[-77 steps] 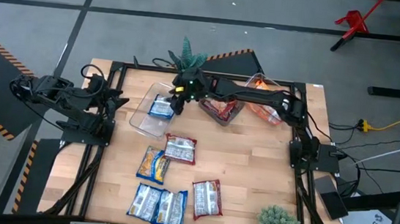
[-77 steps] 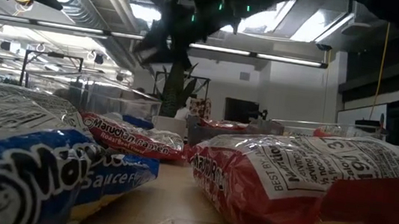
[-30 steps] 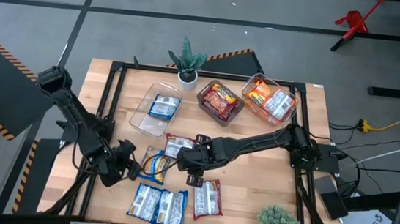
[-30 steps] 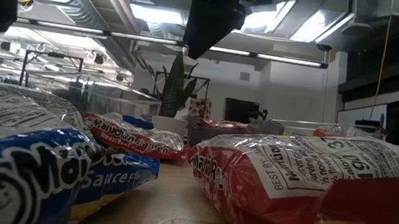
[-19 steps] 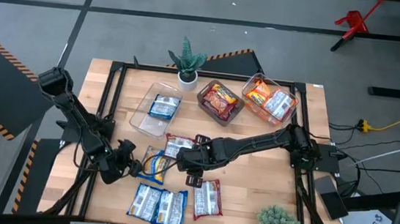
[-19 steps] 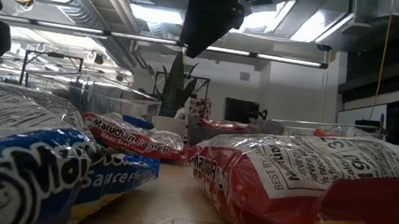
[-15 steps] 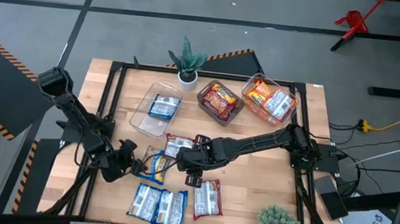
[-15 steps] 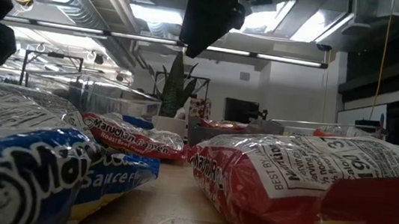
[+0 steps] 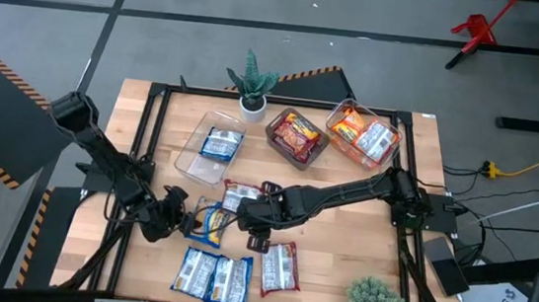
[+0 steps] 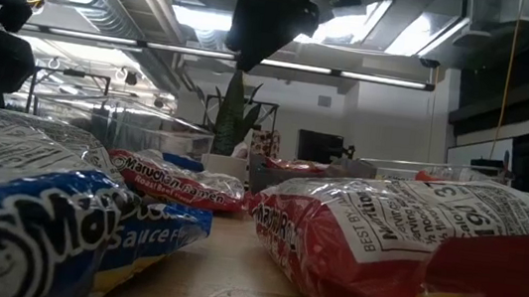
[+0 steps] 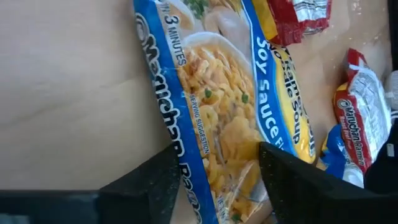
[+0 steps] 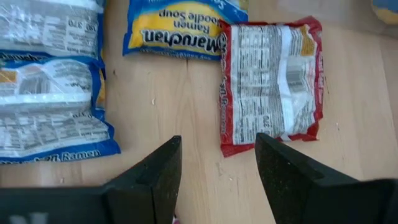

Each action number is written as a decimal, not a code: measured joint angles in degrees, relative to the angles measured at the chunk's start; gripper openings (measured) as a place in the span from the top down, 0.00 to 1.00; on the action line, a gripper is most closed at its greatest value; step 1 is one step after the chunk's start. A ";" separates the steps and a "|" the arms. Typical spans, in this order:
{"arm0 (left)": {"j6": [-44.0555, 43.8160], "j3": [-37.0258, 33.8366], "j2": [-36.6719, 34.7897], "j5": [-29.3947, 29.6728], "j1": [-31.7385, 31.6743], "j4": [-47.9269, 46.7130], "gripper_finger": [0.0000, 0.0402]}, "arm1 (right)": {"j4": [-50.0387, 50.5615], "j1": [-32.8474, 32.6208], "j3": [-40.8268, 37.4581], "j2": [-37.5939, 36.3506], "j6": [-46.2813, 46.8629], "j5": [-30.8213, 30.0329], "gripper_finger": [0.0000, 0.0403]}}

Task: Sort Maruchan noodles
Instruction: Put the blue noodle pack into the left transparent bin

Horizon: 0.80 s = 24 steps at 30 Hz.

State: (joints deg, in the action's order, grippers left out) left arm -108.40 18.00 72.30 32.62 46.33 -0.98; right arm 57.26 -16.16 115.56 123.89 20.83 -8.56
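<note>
Dark against the wooden surface (image 9: 340, 247), the left end effector (image 9: 181, 223) sits low at the near-left edge of the blue-yellow packet (image 9: 207, 221), its fingers (image 11: 155, 180) spread on either side of that packet's end without clearly pinching it. Just beyond lies a red packet (image 9: 242, 200), and the right end effector (image 9: 254, 231) hovers over the surface beside it, fingers (image 12: 158, 171) apart and holding nothing. Nearer the front edge lie two blue packets (image 9: 212, 276) and another red packet (image 9: 278, 268). Farther back, three bins (image 9: 187, 158) each hold sorted packets.
</note>
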 joint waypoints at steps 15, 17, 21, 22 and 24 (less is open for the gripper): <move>0.94 -0.07 1.22 -0.64 1.41 8.83 0.93 | 1.45 0.17 -0.06 -0.20 6.04 0.15 0.54; 0.94 -0.07 0.10 -0.60 1.74 9.42 0.98 | 1.57 0.44 -0.06 -0.75 8.03 0.17 0.54; 0.99 -0.06 -2.63 -0.06 1.86 9.78 0.98 | 1.73 0.90 -0.06 -3.06 11.38 0.17 0.54; 1.01 -0.07 -3.29 0.35 1.86 9.83 0.98 | 1.68 1.01 -0.06 -3.69 12.07 0.16 0.54; 1.07 -0.04 -4.50 1.36 1.86 10.44 0.99 | 1.66 1.34 -0.06 -5.19 13.54 0.16 0.54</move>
State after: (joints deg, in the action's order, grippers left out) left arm -107.33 17.96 67.80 33.98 48.18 9.45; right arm 58.92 -14.82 115.50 118.70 34.37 -8.40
